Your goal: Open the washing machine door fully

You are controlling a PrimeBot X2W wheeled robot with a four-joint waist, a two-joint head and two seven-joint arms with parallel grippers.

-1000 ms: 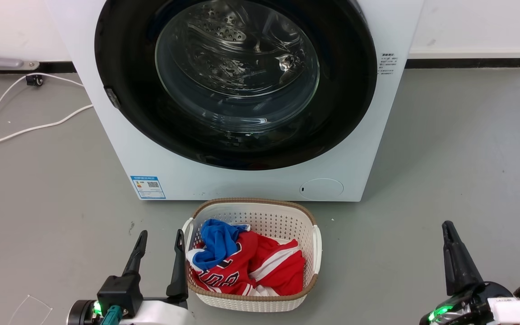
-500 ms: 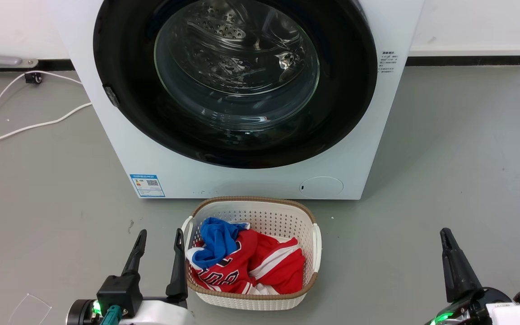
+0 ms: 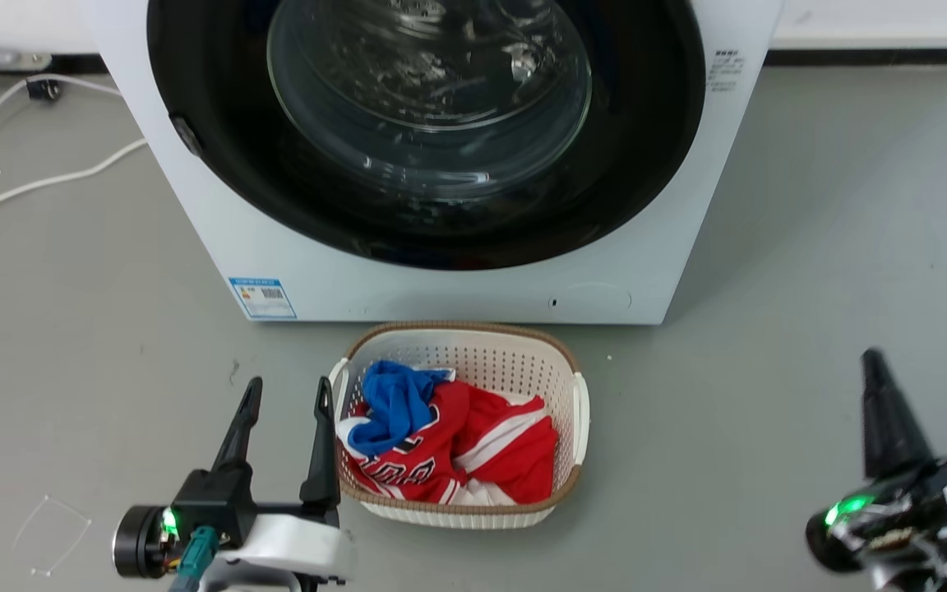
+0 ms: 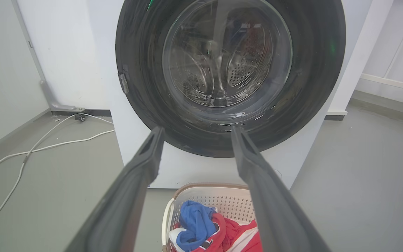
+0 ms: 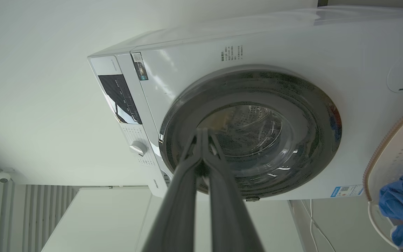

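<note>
The white washing machine (image 3: 276,247) stands ahead on the floor. Its door (image 3: 293,181), a glossy black disc with a clear glass bowl, lies flush against the front. A small latch (image 3: 186,136) sits on the door's left rim. My left gripper (image 3: 286,392) is open at the lower left, beside the basket, well short of the machine. In the left wrist view, the left gripper (image 4: 194,131) points at the door (image 4: 145,101). My right gripper (image 3: 872,362) is shut at the lower right, holding nothing. The right wrist view, rolled sideways, shows the right gripper (image 5: 201,132) before the door (image 5: 313,112).
A white laundry basket (image 3: 580,419) with a brown woven rim holds red and blue clothes, right in front of the machine. White cables (image 3: 38,181) trail over the grey floor at the left. A blue label (image 3: 261,298) and a round flap (image 3: 590,298) mark the machine's lower front.
The head view has shifted, so the machine and basket sit higher in the picture. My right gripper has risen and moved right in the picture. The door looks unchanged.
</note>
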